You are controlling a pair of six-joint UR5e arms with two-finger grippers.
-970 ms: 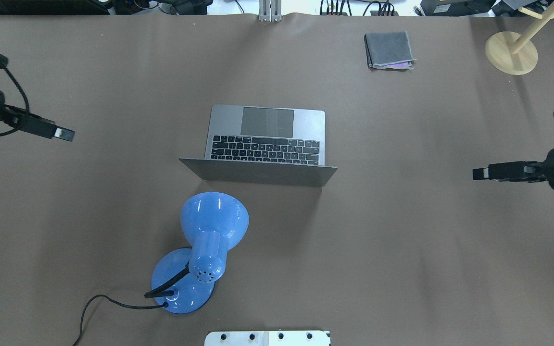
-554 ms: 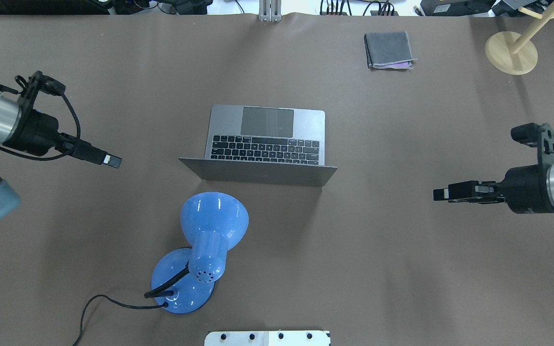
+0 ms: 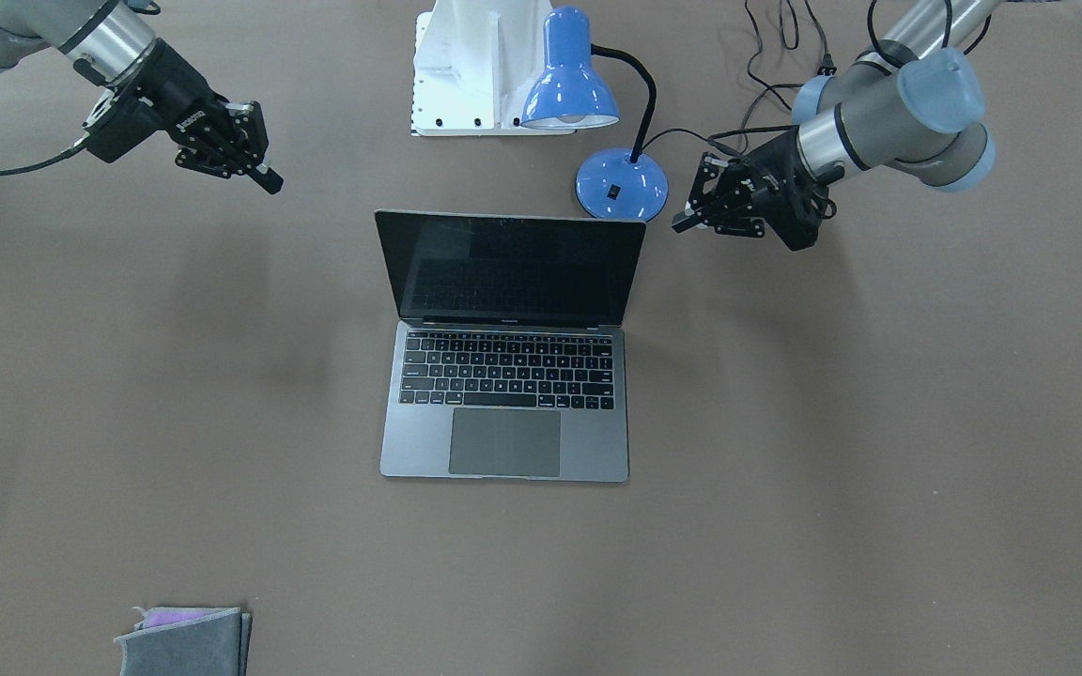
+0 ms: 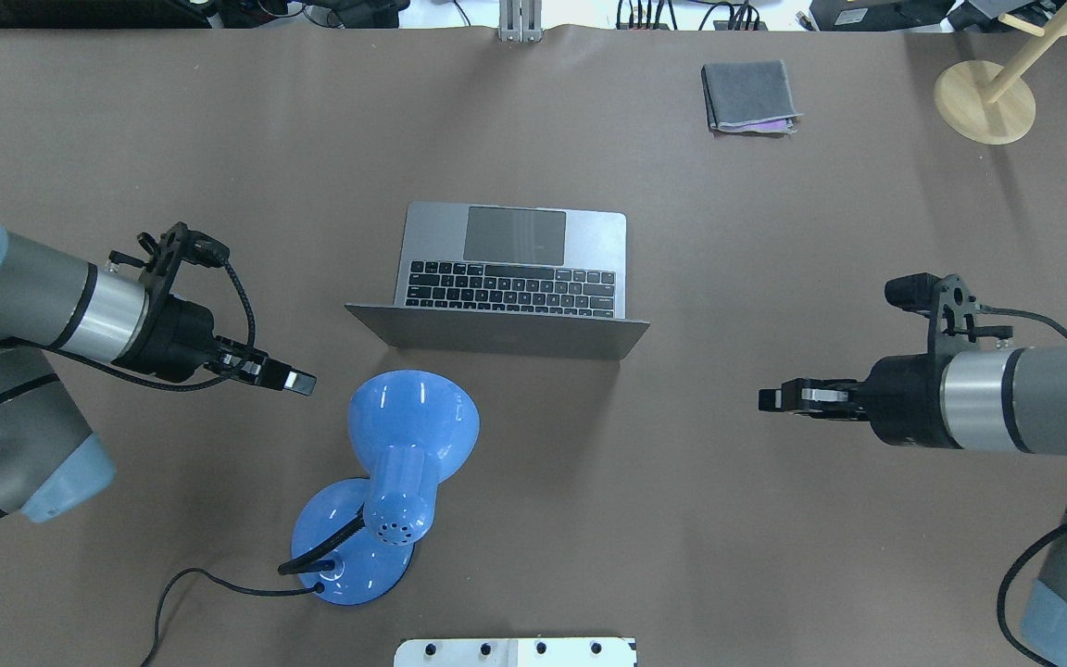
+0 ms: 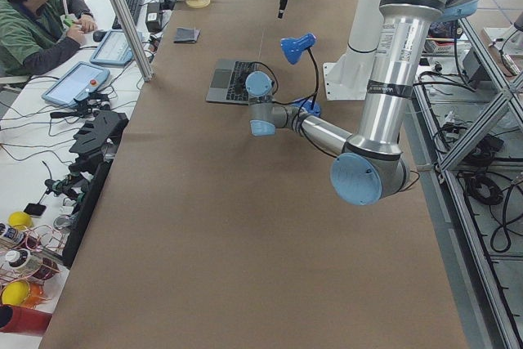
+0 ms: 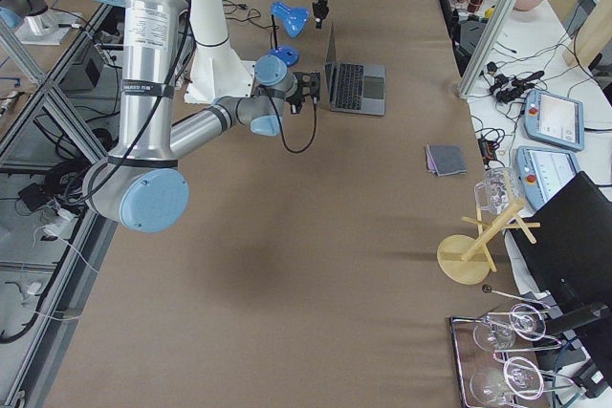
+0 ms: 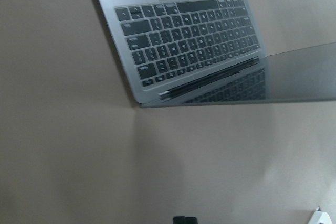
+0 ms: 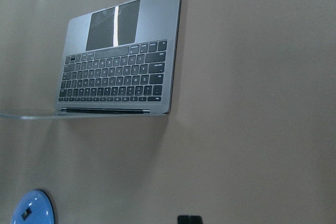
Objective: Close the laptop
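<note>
Laptop [image 4: 515,278] open on brown counter [image 4: 774,232], lid raised, left claw [image 4: 300,380] clenched empty near blue lamp [image 4: 413,426], right claw [image 4: 768,398] clenched empty, both apart from laptop

A blue lamp [image 4: 411,428] stood on the brown desk [image 4: 756,556], shade tilted over its round base. A folded grey cloth [image 4: 748,95] lay near a wooden stand [image 4: 985,102] at the far edge.

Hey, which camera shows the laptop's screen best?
The exterior front-facing view: the laptop faces that camera, so its whole black screen shows. The overhead exterior sees only the lid's back; the wrist views catch the screen at a grazing angle; the side views show it small.
</note>
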